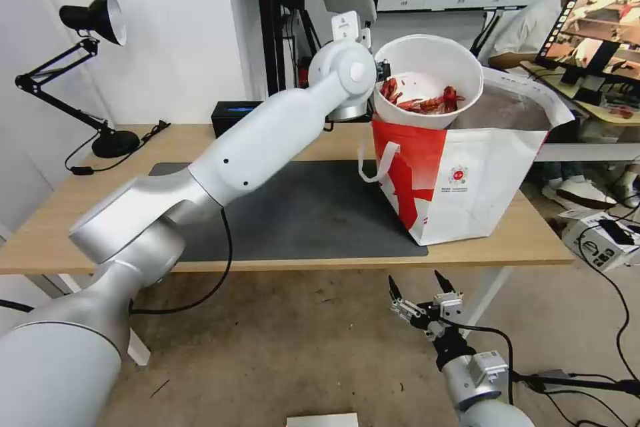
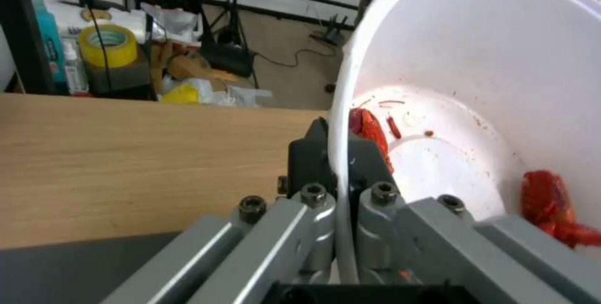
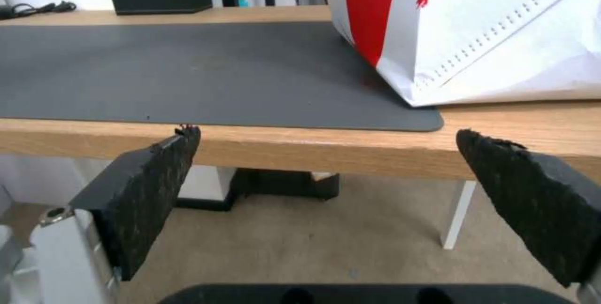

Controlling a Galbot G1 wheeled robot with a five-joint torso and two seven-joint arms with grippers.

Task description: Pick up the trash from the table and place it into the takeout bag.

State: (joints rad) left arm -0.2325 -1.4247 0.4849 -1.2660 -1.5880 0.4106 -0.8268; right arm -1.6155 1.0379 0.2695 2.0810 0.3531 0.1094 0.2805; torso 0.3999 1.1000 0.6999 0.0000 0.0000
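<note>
- reaching from the near left across the dark grey mat [image 1: 313, 213] on the light-wood surface [image 1: 53, 220], left gripper [image 2: 341, 172] up at the near rim of the takeout bag [image 1: 467, 180], jaws clamped on the rim of the white bowl [image 1: 427, 73].
- held above the bag's open top, tilted toward the camera, red shells [image 1: 427, 101] lying inside against the lower wall.
- standing on the right end of the surface, partly on the mat, red-and-white takeout bag with a white loop handle [image 1: 377, 160] hanging on its front.
- parked low before the surface's front edge, right gripper [image 1: 421, 288], jaws spread wide, black pads [image 3: 150, 186] holding nothing.
</note>
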